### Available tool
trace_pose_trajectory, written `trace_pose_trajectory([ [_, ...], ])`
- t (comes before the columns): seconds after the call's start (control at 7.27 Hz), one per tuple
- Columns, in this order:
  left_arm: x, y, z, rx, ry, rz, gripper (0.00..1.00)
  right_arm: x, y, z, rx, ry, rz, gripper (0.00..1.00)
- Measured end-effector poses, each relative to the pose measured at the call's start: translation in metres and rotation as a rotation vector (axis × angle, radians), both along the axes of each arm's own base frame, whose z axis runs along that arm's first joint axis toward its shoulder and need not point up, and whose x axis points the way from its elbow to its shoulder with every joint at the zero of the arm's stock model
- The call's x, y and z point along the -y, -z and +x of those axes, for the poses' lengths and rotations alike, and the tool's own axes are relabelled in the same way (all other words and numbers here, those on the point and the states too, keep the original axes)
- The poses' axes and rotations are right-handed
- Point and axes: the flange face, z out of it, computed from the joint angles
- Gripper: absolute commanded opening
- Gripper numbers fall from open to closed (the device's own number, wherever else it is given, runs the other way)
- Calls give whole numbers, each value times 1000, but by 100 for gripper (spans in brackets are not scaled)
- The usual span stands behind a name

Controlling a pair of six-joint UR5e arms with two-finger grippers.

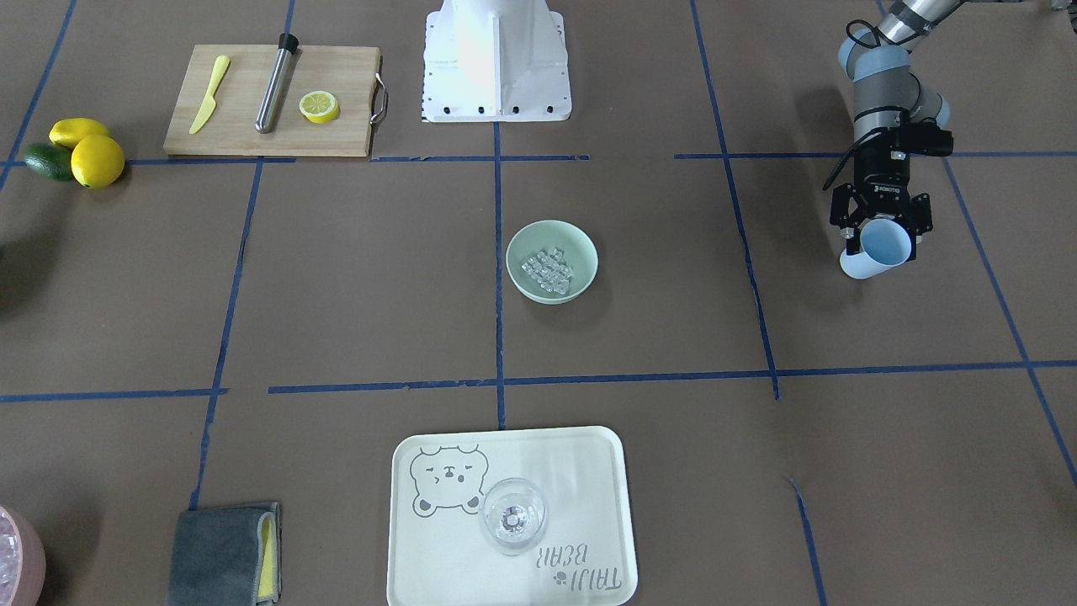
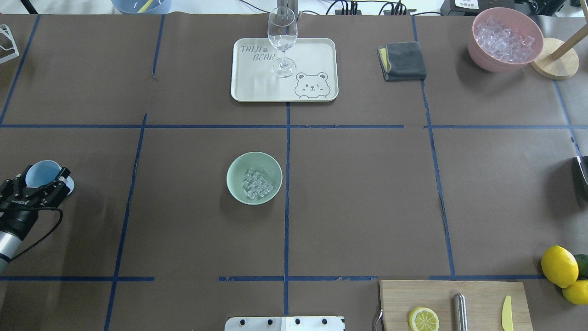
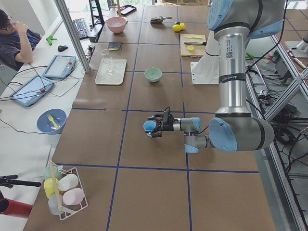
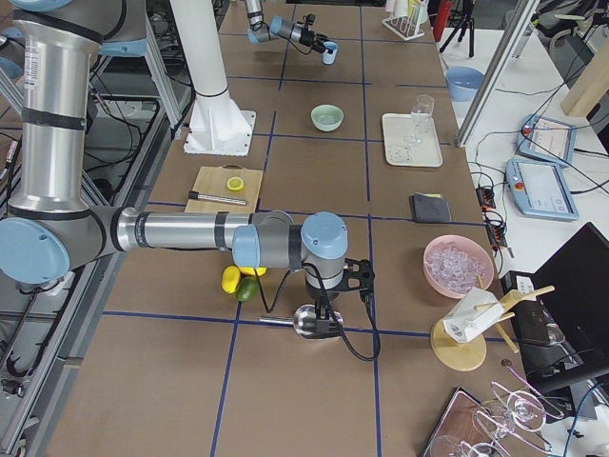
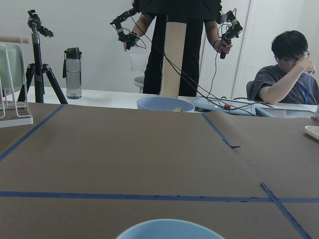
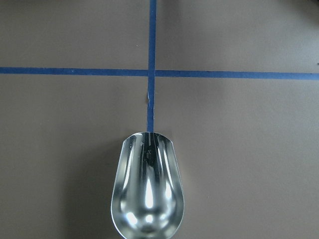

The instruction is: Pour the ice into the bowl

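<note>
The mint-green bowl (image 1: 580,252) (image 2: 239,172) stands at the table's middle, with a cluster of clear ice (image 1: 547,268) (image 2: 257,185) inside it. My left gripper (image 1: 879,234) (image 2: 39,185) is far out to the left side, open around a light blue cup (image 1: 885,246) (image 2: 41,174). The cup is upright and looks empty; its rim (image 5: 169,230) shows in the left wrist view. My right gripper (image 4: 328,319) hangs over a metal scoop (image 6: 147,189) at the right end. Its fingers are open, so it does not grip the scoop.
A cream tray (image 2: 257,85) with a clear wine glass (image 2: 282,37) is at the far side. A grey cloth (image 2: 403,60) and a pink bowl of ice (image 2: 505,39) are far right. A cutting board (image 2: 477,299) and lemons (image 2: 558,265) are near right.
</note>
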Motion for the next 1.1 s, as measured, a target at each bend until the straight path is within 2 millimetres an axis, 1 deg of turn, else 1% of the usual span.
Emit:
trace_pose_trajectory([
  [0.41,-5,14,-23,23,13,106,100,0,1,0,0,-2,0,100],
  [0.69,-5,34,-28,50,-43,172,100,0,2,0,0,-2,1,100],
  [0.83,2,40,-35,76,-87,198,100,0,2,0,0,-2,2,100],
  [0.96,17,43,-47,124,-127,221,100,0,2,0,0,-2,2,100],
  [1.1,37,48,-62,194,-173,231,100,0,3,0,0,-2,3,100],
])
